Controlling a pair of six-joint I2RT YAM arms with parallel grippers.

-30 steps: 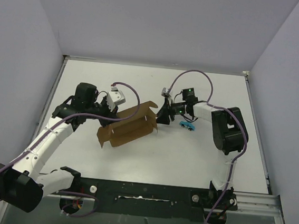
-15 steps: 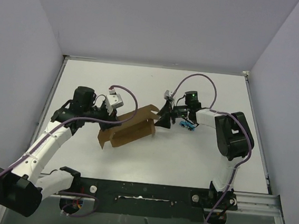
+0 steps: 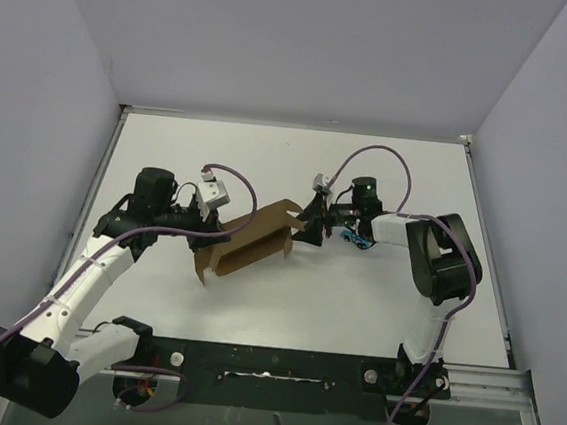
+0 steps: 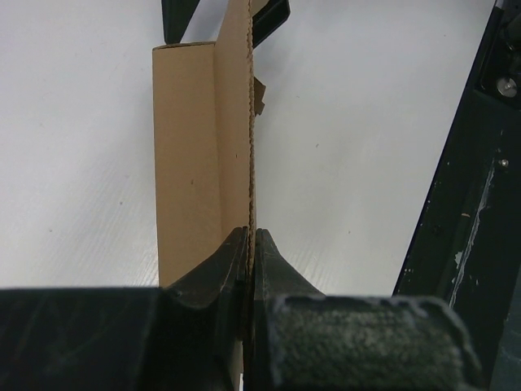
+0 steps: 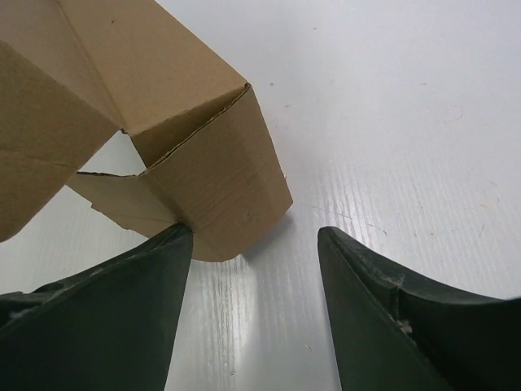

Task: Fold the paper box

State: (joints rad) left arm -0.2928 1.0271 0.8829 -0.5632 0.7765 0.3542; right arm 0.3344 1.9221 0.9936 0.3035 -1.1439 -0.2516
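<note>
Looks along the paper box (image 4: 191, 163), brown cardboard running up the picture from the left gripper (image 4: 251, 243). Finds that gripper pinched tight on one upright panel, seen edge-on with its corrugated rim showing, no gap between jaws and card. Shows a broader panel folded off to the left of that edge, and a small tab poking out to its right near the far end. Catches two dark fingers (image 4: 175, 16) straddling the box's far end. Takes in white table (image 4: 81, 122) on either side of the box, and a black rail (image 4: 476, 187) well off to its right
</note>
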